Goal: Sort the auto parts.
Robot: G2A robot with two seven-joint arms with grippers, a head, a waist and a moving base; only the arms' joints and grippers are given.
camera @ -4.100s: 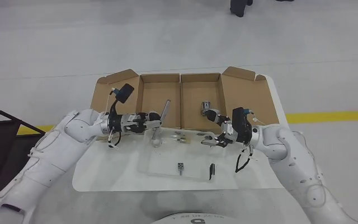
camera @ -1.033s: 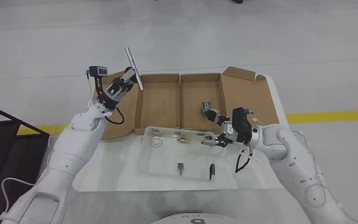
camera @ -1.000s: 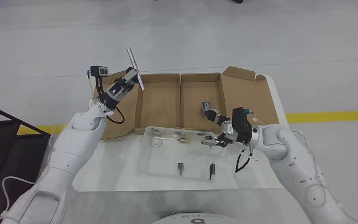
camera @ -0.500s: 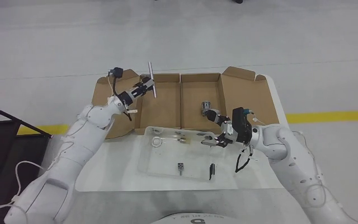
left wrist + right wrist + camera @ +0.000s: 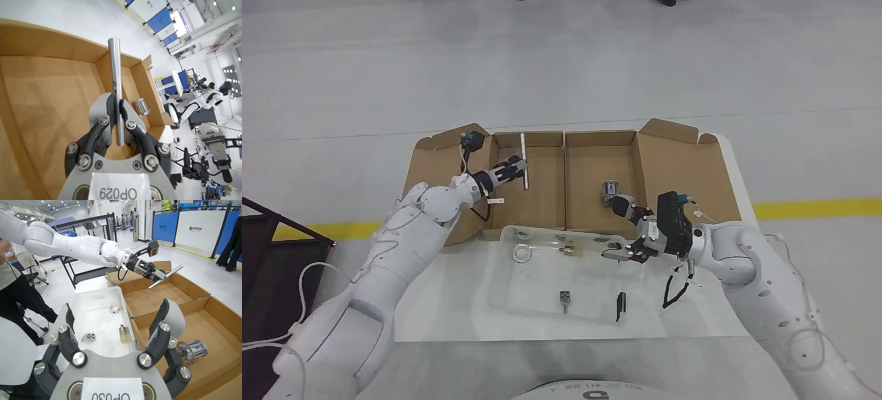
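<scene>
Top: the hub (image 5: 610,189) is already in the right bay of the box (image 5: 547,205), so I judge one part sorted. The rod (image 5: 524,165) is in transit. The left hand (image 5: 514,171) is clamped on it over the left bay, at 11 o'clock from the tray (image 5: 542,285) on the surface (image 5: 422,310). Left in the tray are the ring (image 5: 522,253), cylinder (image 5: 567,248), block (image 5: 565,297) and pin (image 5: 621,303). The right hand (image 5: 625,230) sits at the tray's 2 o'clock corner with its fingers apart, holding nothing.

Left wrist: the left hand (image 5: 116,106) pinches the rod (image 5: 115,66) below its middle. The rod is above the box (image 5: 47,91) floor and not yet released. The hub (image 5: 141,107) is in the next bay.

Right wrist: the right hand (image 5: 117,309) is wide open, straddling the tray (image 5: 98,291) and box (image 5: 151,298) edge. The hub (image 5: 192,349) is just beside one finger. The ring (image 5: 114,308), cylinder (image 5: 123,334) and block (image 5: 88,336) are untouched. The rod (image 5: 175,269) is tilted in the left hand (image 5: 161,276).

Delta: 4 s ago the left hand held the rod high over the tray's far edge by the ring. 1 s ago it was swung out over the left bay's far wall, and it is now in over the left bay. The right arm, hub and tray parts are unchanged.
</scene>
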